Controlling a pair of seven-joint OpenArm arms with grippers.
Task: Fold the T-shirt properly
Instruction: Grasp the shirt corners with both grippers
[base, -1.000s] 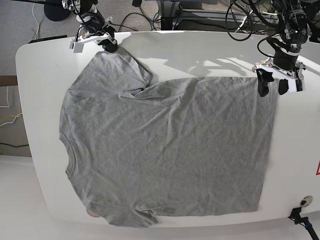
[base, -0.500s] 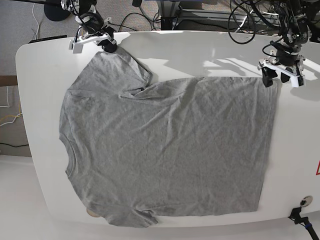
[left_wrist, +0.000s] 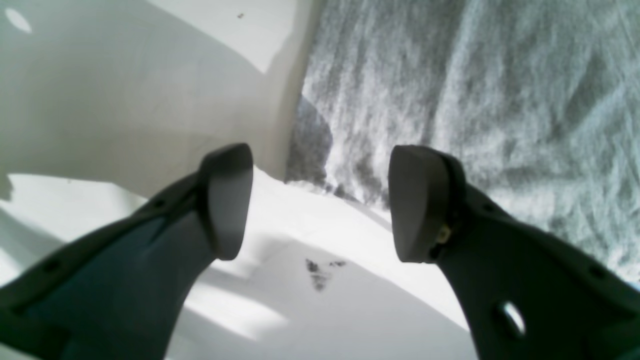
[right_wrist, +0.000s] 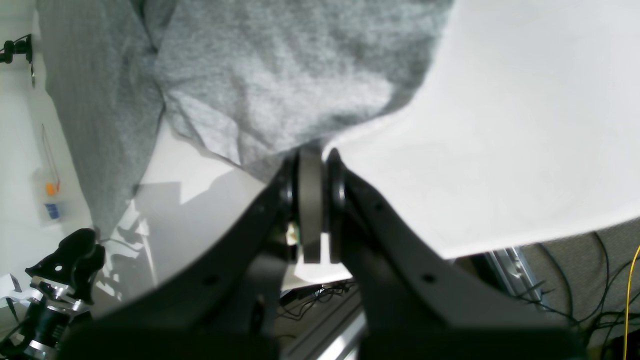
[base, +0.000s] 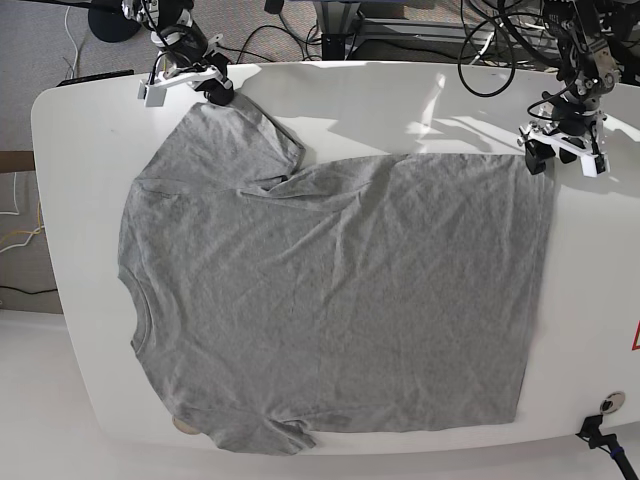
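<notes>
The heather-grey T-shirt (base: 330, 290) lies spread flat and wrinkled on the white table (base: 420, 100), plain side up, neck at the left and hem at the right. My right gripper (base: 219, 92) is at the far left, shut on the edge of the far sleeve; in the right wrist view the closed fingertips (right_wrist: 312, 165) pinch the grey fabric (right_wrist: 280, 75). My left gripper (base: 556, 160) is open and empty at the shirt's far right hem corner. In the left wrist view its fingers (left_wrist: 227, 200) stand wide apart with the shirt's corner between them.
Cables and stands (base: 330, 30) lie behind the table's far edge. The table's rounded near edge (base: 420, 445) runs just below the shirt. A small round fitting (base: 611, 402) sits at the near right corner, with a red mark (base: 635, 335) at the right edge.
My left gripper has come down toward the shirt's far hem corner, moving a little right and toward the far edge. The right gripper and the shirt have not moved.
</notes>
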